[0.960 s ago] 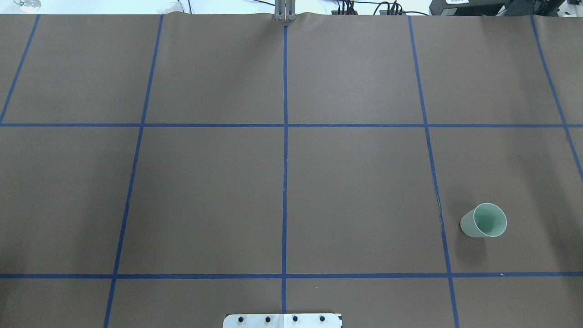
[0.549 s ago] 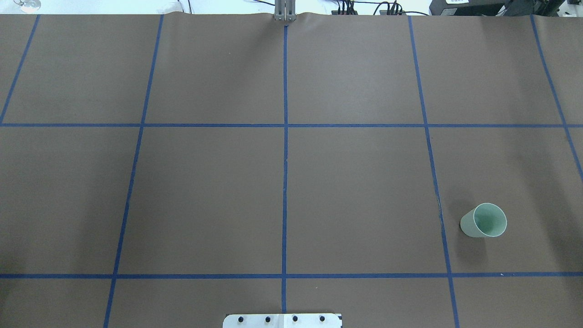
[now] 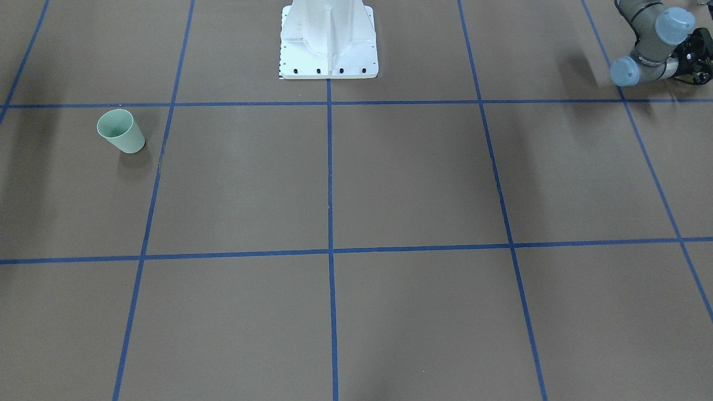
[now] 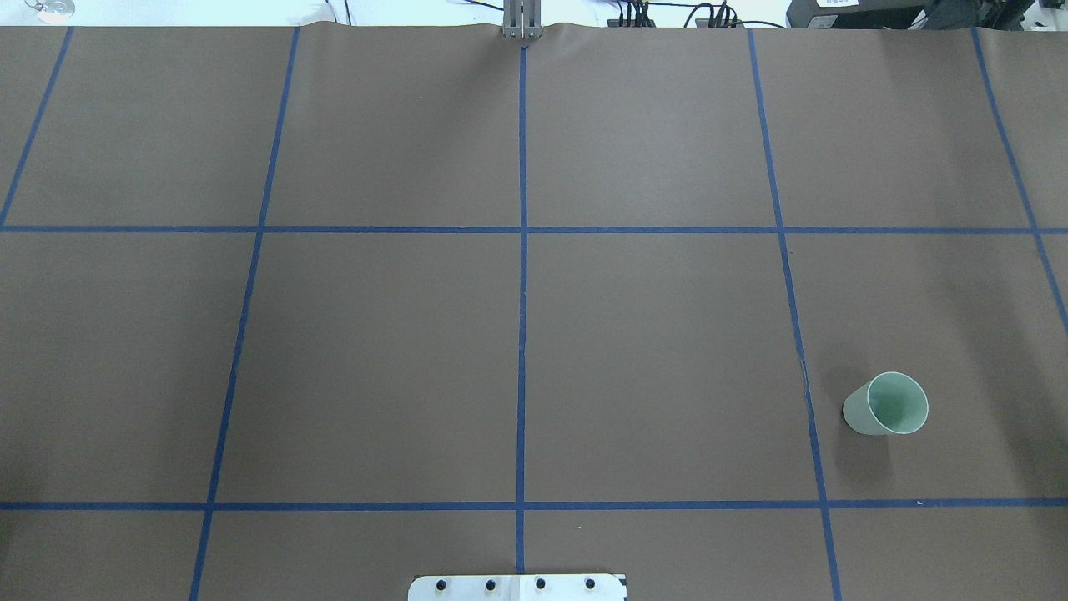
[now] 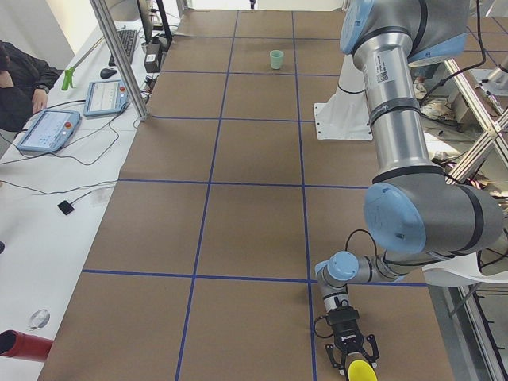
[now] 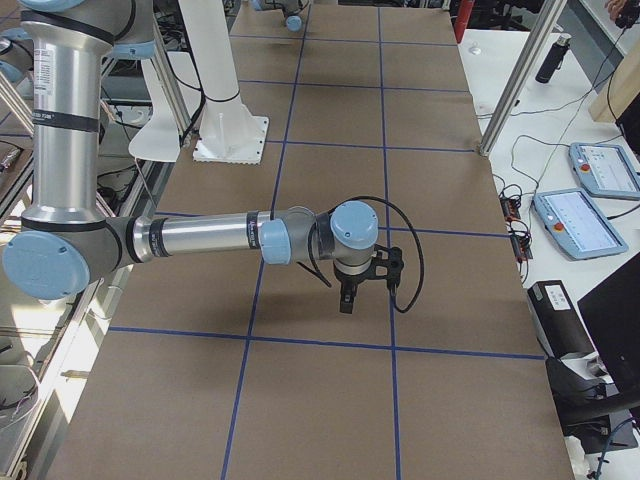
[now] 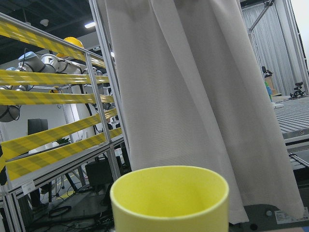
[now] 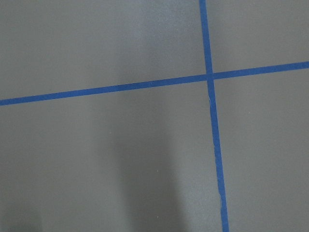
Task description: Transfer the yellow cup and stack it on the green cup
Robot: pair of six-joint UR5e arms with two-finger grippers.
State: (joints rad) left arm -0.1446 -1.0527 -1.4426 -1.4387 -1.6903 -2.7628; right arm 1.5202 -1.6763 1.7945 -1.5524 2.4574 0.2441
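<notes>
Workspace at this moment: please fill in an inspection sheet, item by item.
surface: brown table with a blue tape grid.
job's things: green cup upright on the robot's right side; yellow cup at the left gripper, near the table's left end.
clutter: nothing seen.
grippers: right gripper above bare table, open; left gripper partly closed on the yellow cup.
cables: black cable looped at the right wrist; cords at the far edge.
surroundings: white desk with tablets, a person beside it.
</notes>
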